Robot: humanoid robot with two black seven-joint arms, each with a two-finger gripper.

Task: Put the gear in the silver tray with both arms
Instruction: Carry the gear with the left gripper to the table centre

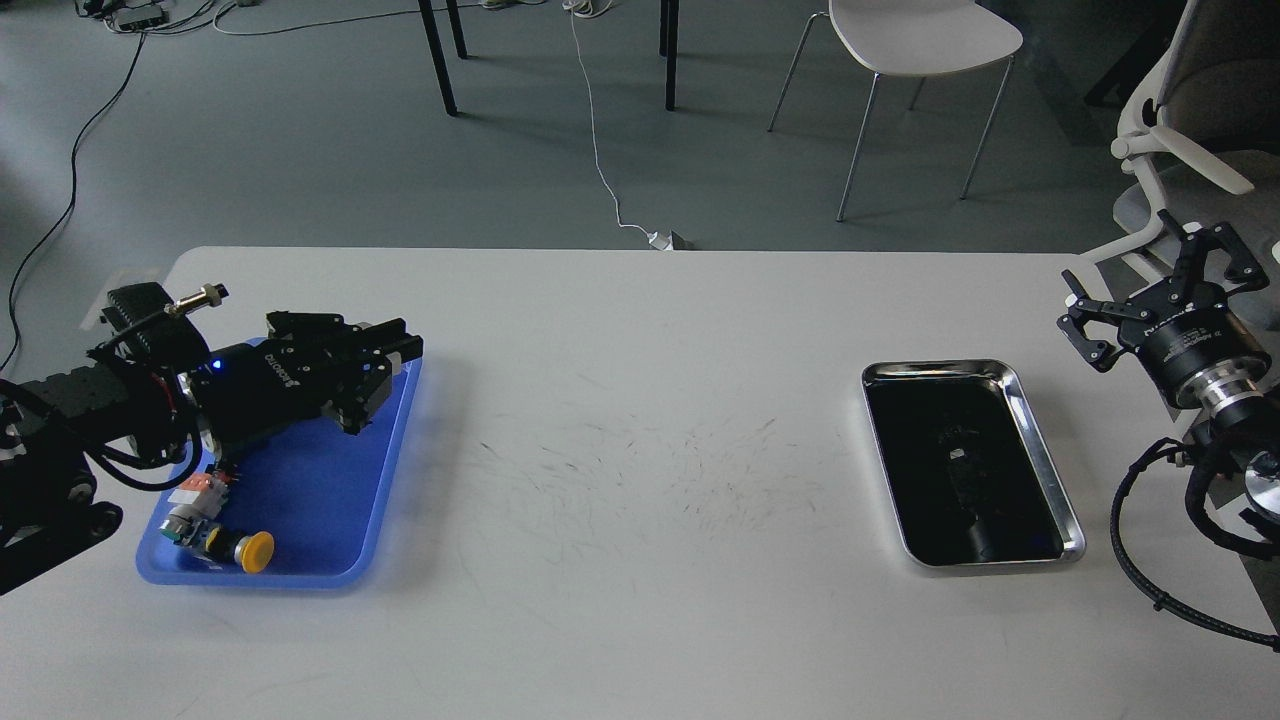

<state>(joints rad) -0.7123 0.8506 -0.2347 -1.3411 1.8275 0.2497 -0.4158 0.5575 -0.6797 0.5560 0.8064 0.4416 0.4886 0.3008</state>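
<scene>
My left gripper (388, 362) hangs raised over the far right corner of the blue tray (330, 500), its fingers drawn together. The small dark gear no longer lies on the tray floor; it sits between the fingers, where it is hard to make out. The silver tray (1043, 452) lies on the right of the white table with its dark floor bare. My right gripper (1150, 272) is open and empty, held above the table's right edge, just right of the silver tray's far end.
A yellow push button (256, 550) with a small switch part lies at the blue tray's near left corner. My left arm hides the other buttons. A white chair (920, 40) and an office chair (1190, 150) stand beyond the table.
</scene>
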